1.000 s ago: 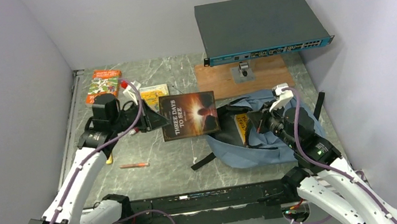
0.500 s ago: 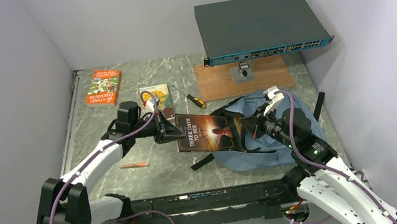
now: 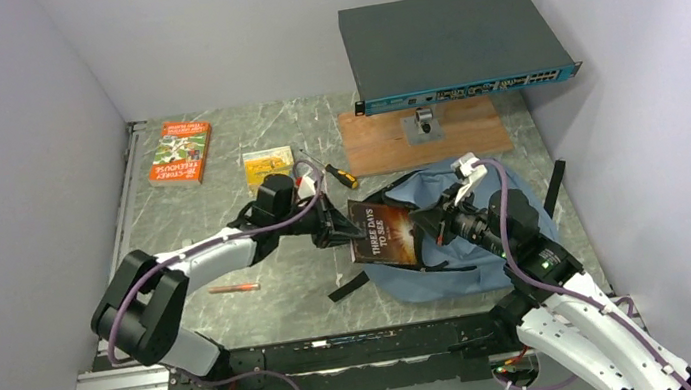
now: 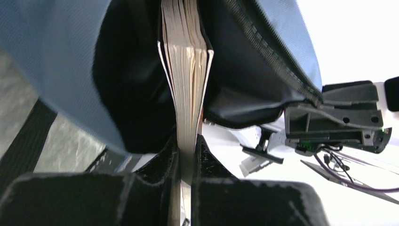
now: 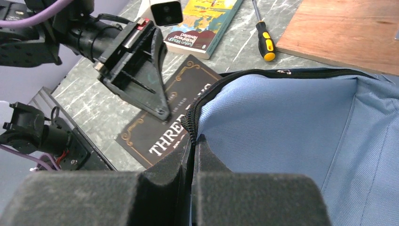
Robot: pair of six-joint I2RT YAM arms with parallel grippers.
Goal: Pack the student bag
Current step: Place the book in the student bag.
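Pen (image 3: 234, 288) lies loose on the table (image 3: 266, 311), near-left, unpacked. Mid-table, right of centre: bag (image 3: 433, 279) lying flat, mouth facing left. Right gripper (image 3: 431, 224) is pinched tight on the bag's zipper rim, holding the mouth up. Left gripper (image 3: 338, 228) is clamped narrow on the dark book (image 3: 385, 232), whose far edge is inside the mouth; I judge the insertion partway. Beyond, screwdriver (image 3: 339, 175), yellow book (image 3: 267, 162) and orange book (image 3: 181, 152) toward the far-left corner lie outside. Packing looks early.
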